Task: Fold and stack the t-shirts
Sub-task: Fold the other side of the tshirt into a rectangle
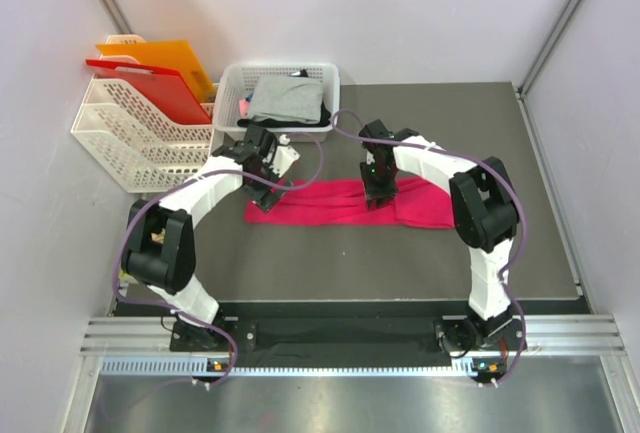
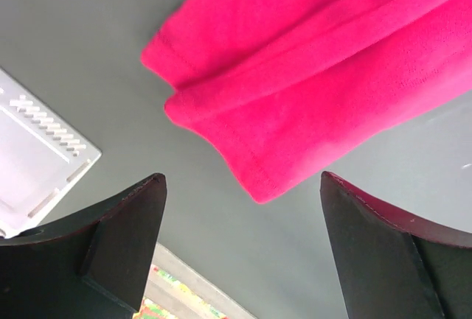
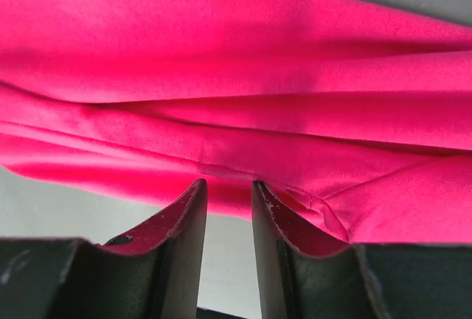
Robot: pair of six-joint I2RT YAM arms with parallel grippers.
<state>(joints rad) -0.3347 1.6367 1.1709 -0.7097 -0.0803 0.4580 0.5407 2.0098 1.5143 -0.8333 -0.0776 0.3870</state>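
Observation:
The pink-red t-shirt lies as a long folded strip across the middle of the table. My left gripper is open and empty just above the strip's left end; in the left wrist view its fingers stand wide apart with the shirt's corner ahead of them. My right gripper sits at the strip's middle. In the right wrist view it is closed to a narrow gap on the near edge of the shirt. The grey t-shirt and the black one lie in the basket.
A white basket stands at the back, left of centre. A white rack at the far left holds an orange folder and a red folder. A corner of the white rack lies left of the left gripper.

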